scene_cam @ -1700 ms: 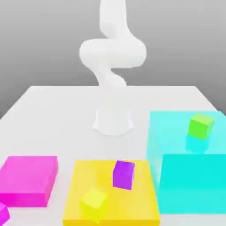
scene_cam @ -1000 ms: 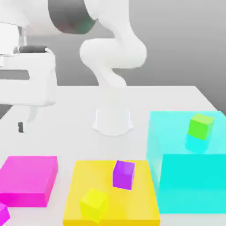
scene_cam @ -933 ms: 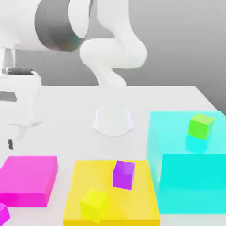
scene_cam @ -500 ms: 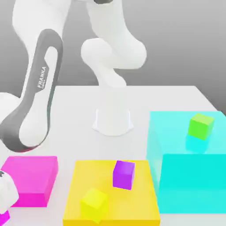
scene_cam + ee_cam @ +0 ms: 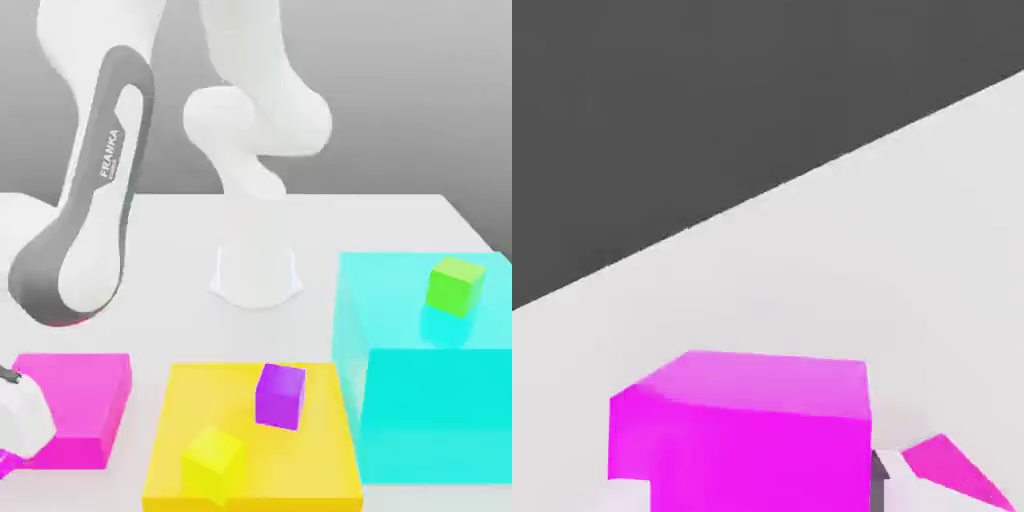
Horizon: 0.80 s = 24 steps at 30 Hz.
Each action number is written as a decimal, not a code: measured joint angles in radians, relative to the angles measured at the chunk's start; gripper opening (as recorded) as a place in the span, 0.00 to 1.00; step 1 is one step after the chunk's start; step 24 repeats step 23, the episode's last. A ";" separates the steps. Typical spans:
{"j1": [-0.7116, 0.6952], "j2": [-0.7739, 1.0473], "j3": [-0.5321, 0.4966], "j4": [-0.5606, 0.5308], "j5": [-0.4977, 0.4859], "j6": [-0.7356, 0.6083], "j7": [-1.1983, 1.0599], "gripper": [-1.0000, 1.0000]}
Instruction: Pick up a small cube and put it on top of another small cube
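Note:
The small magenta cube (image 5: pixel 742 430) is held just above the white table, close under the hand, with a dark fingertip (image 5: pixel 879 478) against one of its sides. My gripper (image 5: pixel 752 495) is shut on this cube. In the exterior view the white hand (image 5: pixel 20 420) is low at the near left corner of the table, and a sliver of the small cube (image 5: pixel 8 463) shows beneath it. Other small cubes are a purple one (image 5: pixel 280 396) and a yellow one (image 5: pixel 213 462) on the yellow block, and a green one (image 5: pixel 453 286) on the cyan block.
A flat magenta block (image 5: pixel 85 395) lies just beside the hand, and its corner (image 5: pixel 952 472) shows in the hand view. The flat yellow block (image 5: pixel 300 460) is in the middle front, the tall cyan block (image 5: pixel 430 400) on the exterior view's right. The arm's base (image 5: pixel 257 275) stands behind.
The arm has swung down to the exterior view's lower left, bringing the hand onto the small magenta cube. The fingers have closed on it. The other cubes have not moved.

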 joint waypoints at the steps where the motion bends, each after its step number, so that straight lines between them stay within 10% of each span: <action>1: 0.019 -0.036 0.012 -0.024 -0.023 -0.009 -0.018 0.00; 20: 0.329 -0.443 0.200 -0.433 -0.144 0.003 -0.479 0.00; 21: 0.329 -0.417 0.200 -0.441 -0.145 0.037 -0.479 1.00; 24: 0.330 -0.417 0.200 -0.441 -0.145 0.037 -0.479 1.00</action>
